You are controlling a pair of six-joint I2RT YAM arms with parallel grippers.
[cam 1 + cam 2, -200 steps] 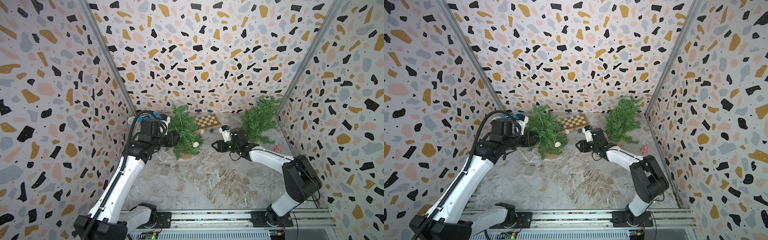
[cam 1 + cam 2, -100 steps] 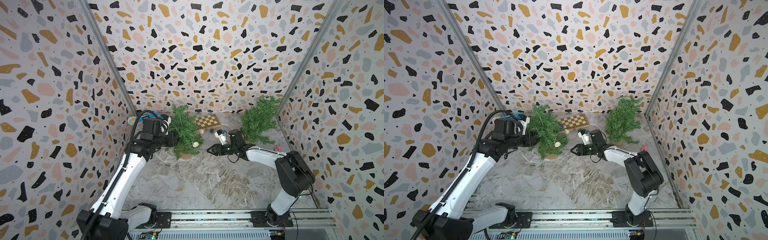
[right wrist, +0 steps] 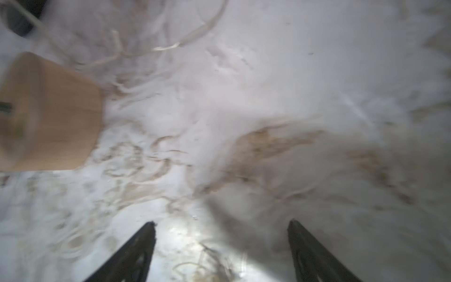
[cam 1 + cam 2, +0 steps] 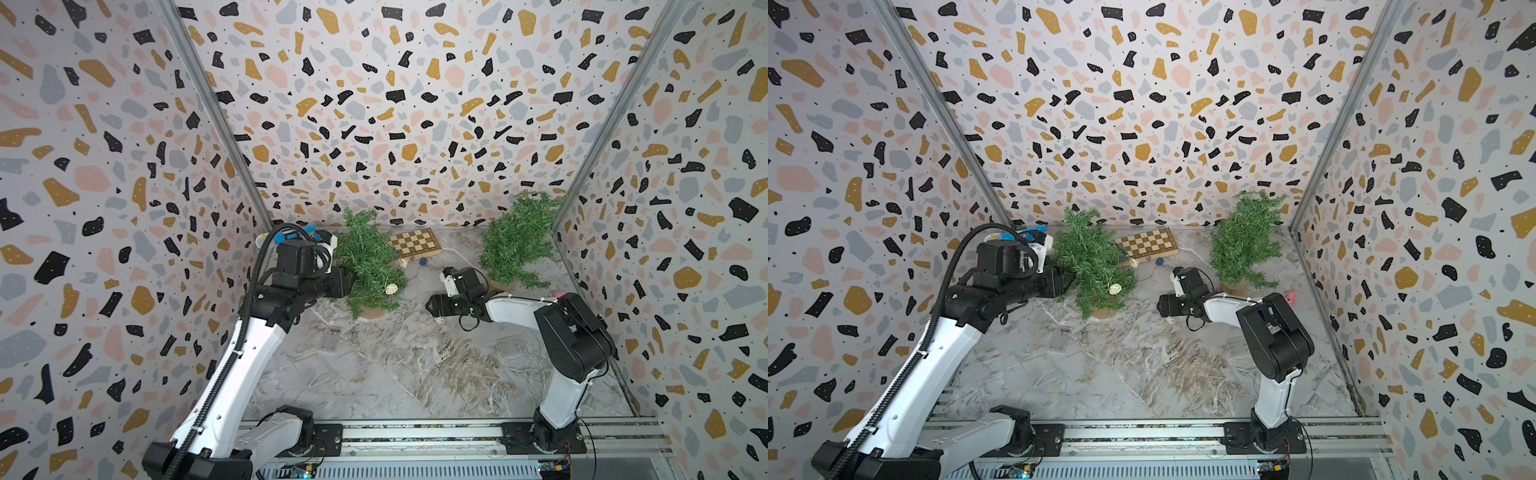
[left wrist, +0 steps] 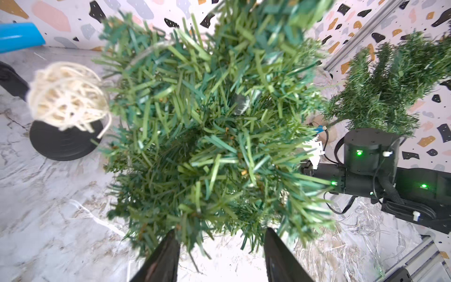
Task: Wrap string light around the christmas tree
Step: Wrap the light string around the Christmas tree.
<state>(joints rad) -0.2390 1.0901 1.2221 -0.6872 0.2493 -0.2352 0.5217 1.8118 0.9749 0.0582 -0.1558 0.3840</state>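
1. The string light is thin clear wire carrying woven balls. One ball sits in the lower foliage of the christmas tree, left of centre in both top views. A second ball lies on the counter just under the right gripper. Slack wire is spread over the counter by the right arm.
2. My read on handling: it's nearly weightless and limp, so it will snag on needles and tangle on itself. The balls look crushable. Pinch the wire right beside a ball, not the ball itself. Bare wire will probably slip through the pads.
3. The tree looks light, with springy bristly branches on a small tan base. Expect it to tip or slide if you pull the wire taut, so brace it.
4. Left gripper: the arm is stretched out high, with its nose in the tree's frame-left side. The jaws are partly apart with needle tips between them, and I see no firm pinch.
5. Right gripper: the forearm is low over the counter, aimed frame-left at the tree and short of it. The jaws are spread wide and empty.
6. Keep the wire off the second tree at back right and the chessboard at back centre.
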